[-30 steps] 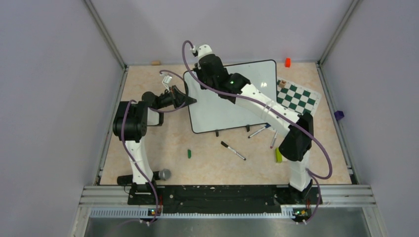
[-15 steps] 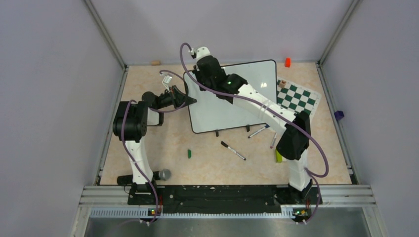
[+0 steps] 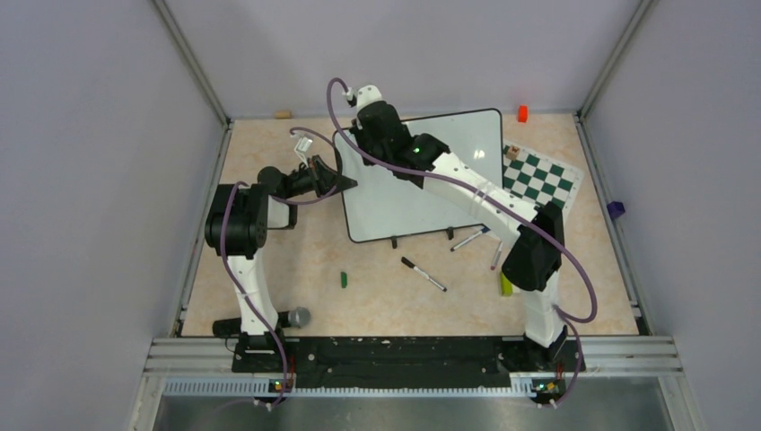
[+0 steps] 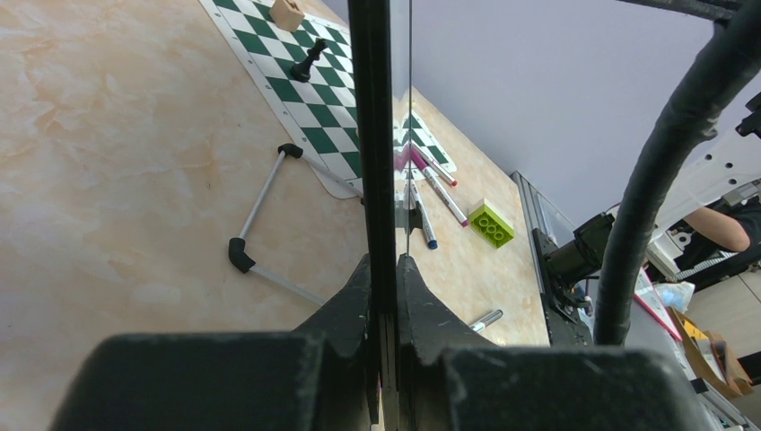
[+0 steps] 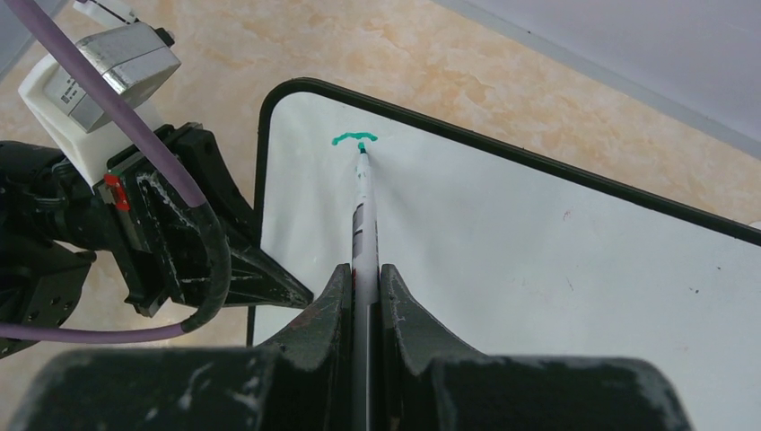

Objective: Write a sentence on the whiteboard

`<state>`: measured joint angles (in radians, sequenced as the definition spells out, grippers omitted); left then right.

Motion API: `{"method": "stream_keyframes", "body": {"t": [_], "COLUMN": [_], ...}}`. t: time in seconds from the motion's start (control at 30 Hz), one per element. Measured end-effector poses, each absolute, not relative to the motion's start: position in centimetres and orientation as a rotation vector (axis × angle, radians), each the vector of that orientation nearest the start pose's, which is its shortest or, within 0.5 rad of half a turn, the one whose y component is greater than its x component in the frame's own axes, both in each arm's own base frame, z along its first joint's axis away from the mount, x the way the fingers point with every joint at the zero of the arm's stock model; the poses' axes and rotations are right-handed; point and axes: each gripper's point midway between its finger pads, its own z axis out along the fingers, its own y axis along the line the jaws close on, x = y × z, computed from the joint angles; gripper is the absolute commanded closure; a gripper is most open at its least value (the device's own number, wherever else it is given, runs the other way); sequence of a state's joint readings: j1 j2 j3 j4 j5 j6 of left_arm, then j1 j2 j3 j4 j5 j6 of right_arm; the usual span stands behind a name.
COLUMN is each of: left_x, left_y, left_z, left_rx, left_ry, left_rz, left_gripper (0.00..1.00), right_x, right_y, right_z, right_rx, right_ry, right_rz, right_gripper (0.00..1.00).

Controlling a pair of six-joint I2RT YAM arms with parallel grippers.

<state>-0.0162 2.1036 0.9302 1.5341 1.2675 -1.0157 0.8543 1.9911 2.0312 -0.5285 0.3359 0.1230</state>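
Note:
The whiteboard [image 3: 453, 153] stands tilted on the table, white with a thin black frame. My left gripper [image 3: 348, 185] is shut on its left edge; in the left wrist view the black frame [image 4: 371, 135] runs straight up between the fingers of that gripper [image 4: 383, 260]. My right gripper [image 3: 363, 135] hovers over the board's top left corner, shut on a white marker [image 5: 363, 215]. The marker's teal tip touches the whiteboard [image 5: 556, 269] just below a short teal stroke [image 5: 354, 138], the only part of the sentence that shows.
A green-and-white chess mat [image 3: 538, 177] lies right of the board, with a black pawn [image 4: 308, 61] and a wooden block [image 4: 287, 13] on it. Loose markers [image 3: 423, 274], a green cap [image 3: 343, 279] and a lime brick [image 3: 505, 283] lie in front. An orange block [image 3: 522, 113] sits at the back.
My right arm has shifted slightly left over the board's top left corner with the marker. The left arm and the board have not moved.

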Motion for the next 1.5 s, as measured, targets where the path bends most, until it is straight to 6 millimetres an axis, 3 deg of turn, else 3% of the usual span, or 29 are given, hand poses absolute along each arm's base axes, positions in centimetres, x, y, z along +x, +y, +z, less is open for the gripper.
{"method": "stream_keyframes", "body": {"t": [0.47, 0.87, 1.5], "left_x": [39.6, 39.6, 39.6], "left_y": [-18.5, -18.4, -18.4], "left_z": [15.0, 15.0, 15.0], "left_rx": [0.523, 0.519, 0.522], "left_ry": [1.601, 1.603, 1.602], "left_rz": [-1.561, -1.562, -1.561], "left_gripper": [1.00, 1.00, 1.00], "right_x": [40.5, 39.4, 39.2], "right_y": [38.9, 38.9, 39.4], "right_z": [26.7, 25.0, 25.1], "right_rx": [-0.550, -0.583, -0.595], "right_ry": [2.000, 2.048, 2.052], "right_rz": [0.271, 0.298, 0.332], "right_gripper": [1.00, 1.00, 1.00]}}
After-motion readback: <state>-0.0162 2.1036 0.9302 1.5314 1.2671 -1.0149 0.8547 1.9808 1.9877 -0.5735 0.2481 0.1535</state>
